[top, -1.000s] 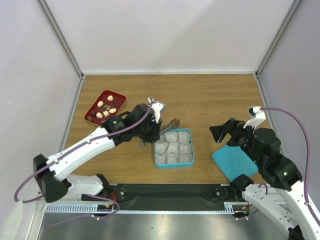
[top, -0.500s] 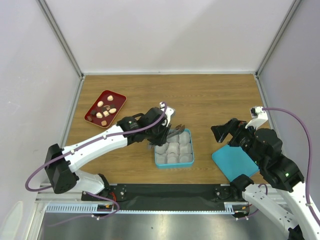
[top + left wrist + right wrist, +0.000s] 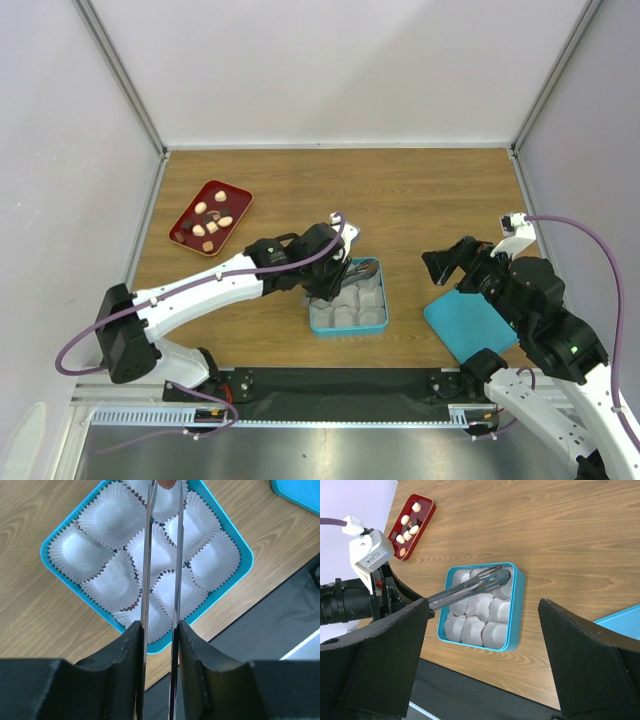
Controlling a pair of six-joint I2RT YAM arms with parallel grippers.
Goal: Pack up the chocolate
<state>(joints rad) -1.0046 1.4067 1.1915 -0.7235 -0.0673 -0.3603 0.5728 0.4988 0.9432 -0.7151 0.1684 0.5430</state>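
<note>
Several cream and dark chocolates lie on a red tray at the far left; they also show in the right wrist view. My left gripper is shut on thin metal tongs. The tongs reach over a blue tin filled with white paper cups. A brown chocolate is pinched at the tong tips above the tin's far corner cup. My right gripper is open and empty, raised to the right of the tin.
The tin's blue lid lies flat at the right, under my right arm. A black strip runs along the near table edge. Grey walls close in the left, far and right sides.
My left arm has moved slightly right and down, bringing the tongs lower over the tin. The right arm has barely moved.
</note>
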